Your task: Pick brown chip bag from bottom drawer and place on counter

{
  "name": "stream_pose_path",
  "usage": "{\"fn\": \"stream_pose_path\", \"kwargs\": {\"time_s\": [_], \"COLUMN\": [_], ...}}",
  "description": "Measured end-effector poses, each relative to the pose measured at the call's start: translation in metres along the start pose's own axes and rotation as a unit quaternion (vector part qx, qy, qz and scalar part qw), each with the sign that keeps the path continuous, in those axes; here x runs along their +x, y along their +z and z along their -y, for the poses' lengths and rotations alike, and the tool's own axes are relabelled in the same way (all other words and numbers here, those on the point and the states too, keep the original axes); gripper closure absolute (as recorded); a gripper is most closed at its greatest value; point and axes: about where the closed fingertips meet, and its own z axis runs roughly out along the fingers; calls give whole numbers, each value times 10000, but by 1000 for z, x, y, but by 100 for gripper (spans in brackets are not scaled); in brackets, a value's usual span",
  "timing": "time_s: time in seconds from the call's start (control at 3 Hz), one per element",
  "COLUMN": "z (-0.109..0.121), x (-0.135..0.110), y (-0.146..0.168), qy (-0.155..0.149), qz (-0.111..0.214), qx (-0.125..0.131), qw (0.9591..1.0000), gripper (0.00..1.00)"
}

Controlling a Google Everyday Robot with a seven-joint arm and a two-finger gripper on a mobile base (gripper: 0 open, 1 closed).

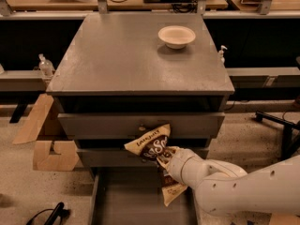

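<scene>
While the white arm reaches in from the lower right, its gripper (164,162) sits in front of the cabinet's drawer fronts, above the pulled-out bottom drawer (136,200). It is clamped on the middle of the brown chip bag (149,144), which hangs in the air and touches neither the drawer tray nor the counter (126,55). The bag's upper end sticks up and to the left of the gripper, overlapping the lower edge of the top drawer front (103,124). Its tan lower end droops down and to the right, beneath the wrist and over the open tray. The bag is tilted, with its dark panel and white lettering facing the camera.

Counted out, there is one chip bag and one gripper. The cabinet has three drawers: two closed upper ones, the second (103,157) partly hidden by the bag, and the open bottom one. One pale bowl (176,35) stands on the counter near its far right corner, well apart from the bag. Two small bottles flank the cabinet, one on the left (45,64) and one on the right (221,53). Cardboard pieces (44,142) lean by the left side.
</scene>
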Motion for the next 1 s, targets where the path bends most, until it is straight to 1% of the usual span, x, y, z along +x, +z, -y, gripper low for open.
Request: {"fn": "stream_pose_path", "kwargs": {"time_s": [0.33, 0.67, 1.0], "z": [-5, -10, 28], "x": [-27, -66, -133], "y": [-13, -43, -112], "qy": [-171, -414, -531], "qz": [159, 278, 554], "qx": [-160, -229, 236], "qw": [9996, 9985, 9968], "gripper": [100, 100, 100]}}
